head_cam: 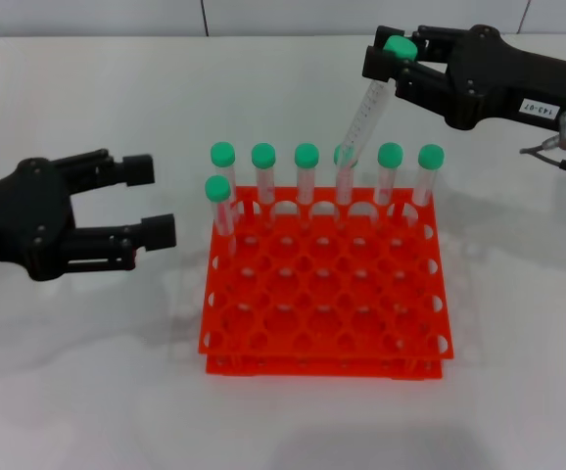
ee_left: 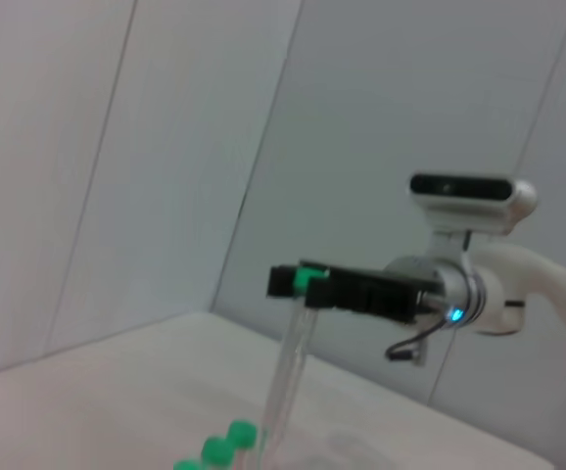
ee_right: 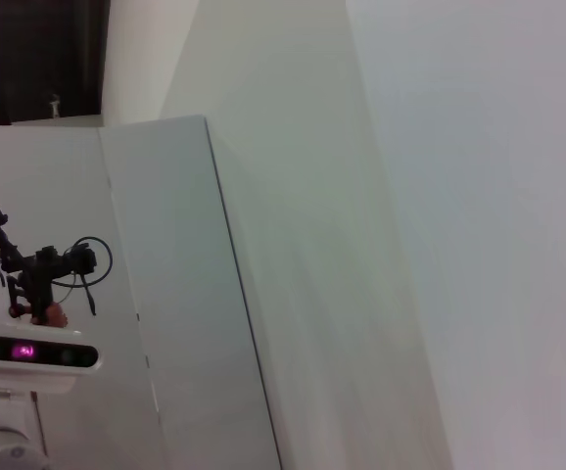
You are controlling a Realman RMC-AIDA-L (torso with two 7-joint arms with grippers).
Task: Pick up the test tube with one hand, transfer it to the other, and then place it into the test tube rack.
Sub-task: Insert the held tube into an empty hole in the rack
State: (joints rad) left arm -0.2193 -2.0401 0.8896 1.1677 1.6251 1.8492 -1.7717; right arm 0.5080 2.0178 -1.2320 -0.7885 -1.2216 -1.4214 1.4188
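Observation:
The test tube (head_cam: 366, 113), clear with a green cap, hangs tilted above the back row of the orange-red test tube rack (head_cam: 327, 304). My right gripper (head_cam: 393, 57), the one with the white sticker, is shut on its capped end at the upper right. The tube's rounded tip points down at a capped tube in the back row. The left wrist view shows the same right gripper (ee_left: 298, 282) holding the test tube (ee_left: 288, 377). My left gripper (head_cam: 156, 201) is open and holds nothing, level with the rack and to its left.
Several green-capped tubes (head_cam: 306, 176) stand in the rack's back row, and one more (head_cam: 218, 206) stands just in front at the left end. A cable and metal fitting (head_cam: 557, 147) hang by the right arm. The right wrist view shows mostly wall panels.

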